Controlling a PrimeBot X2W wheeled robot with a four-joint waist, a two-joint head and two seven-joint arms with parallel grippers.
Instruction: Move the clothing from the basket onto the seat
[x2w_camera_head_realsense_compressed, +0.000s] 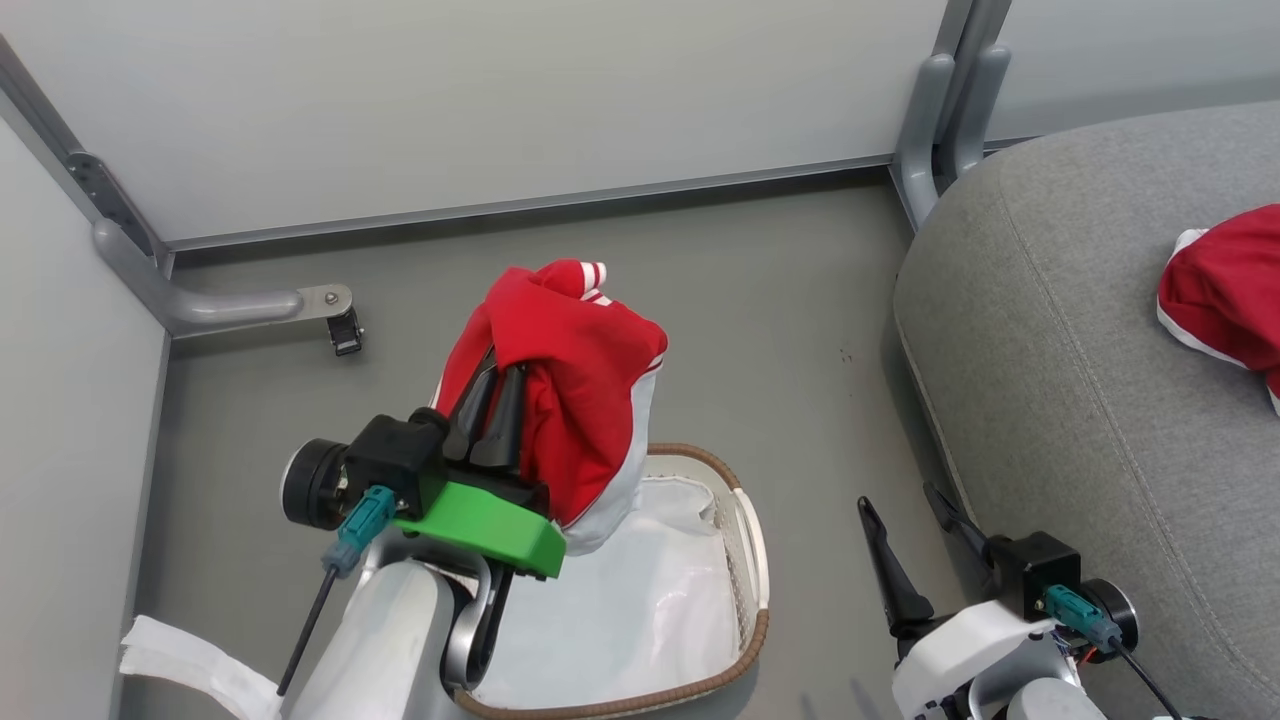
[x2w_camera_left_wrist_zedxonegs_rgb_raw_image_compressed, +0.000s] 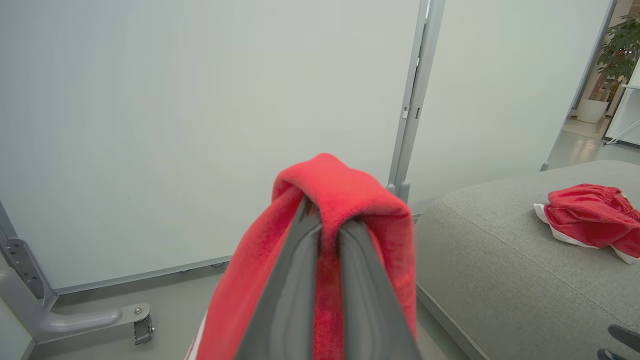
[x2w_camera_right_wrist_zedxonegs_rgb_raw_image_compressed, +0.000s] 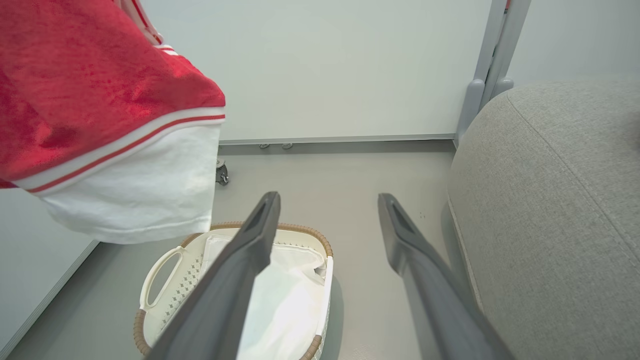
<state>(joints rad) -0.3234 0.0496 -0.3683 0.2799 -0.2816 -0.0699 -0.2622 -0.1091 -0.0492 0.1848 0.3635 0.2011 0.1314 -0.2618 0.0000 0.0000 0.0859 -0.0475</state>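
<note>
My left gripper is shut on a red garment of the clothing, with white stripes and a white hem, and holds it up above the basket. In the left wrist view the red cloth is folded over the closed fingertips. The basket holds its white cloth lining and stands on the floor left of the seat. Another red garment lies on the seat. My right gripper hangs open and empty between basket and seat, fingers spread.
Pale partition walls on grey metal legs with a castor close the space at the back and left. A post stands at the seat's far corner. A white strip is attached to my left arm at lower left.
</note>
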